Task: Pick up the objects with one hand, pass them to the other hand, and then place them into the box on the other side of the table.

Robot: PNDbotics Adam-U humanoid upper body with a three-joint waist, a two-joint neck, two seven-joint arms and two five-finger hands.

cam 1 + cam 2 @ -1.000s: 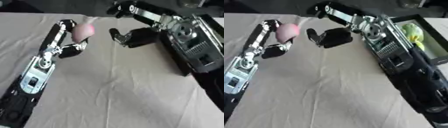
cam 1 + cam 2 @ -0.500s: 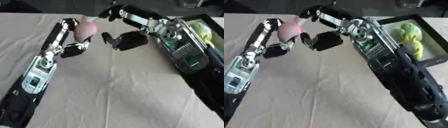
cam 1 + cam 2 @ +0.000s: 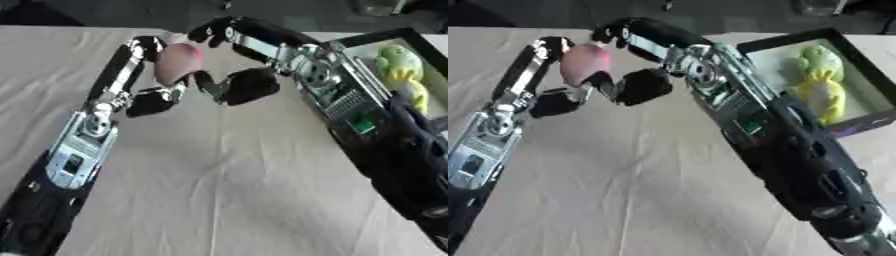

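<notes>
Since a second ago my right hand [image 3: 238,86] has closed the gap and now sits just beside the pink object [image 3: 178,63], where before it waited clearly apart from it. My left hand [image 3: 150,98] keeps the pink object raised over the far part of the tabletop [image 3: 219,190], with its fingers curled around it. The fingers of the right hand are spread around the object: one dark finger reaches to its lower side and the others arch over its top, but I cannot tell whether they are touching it yet. I judge this to be the handover itself, not finished, because the left hand has not let go. The box [image 3: 866,80] stands at the right edge of the tabletop, and a green and yellow soft toy [image 3: 822,82] already lies inside it.
</notes>
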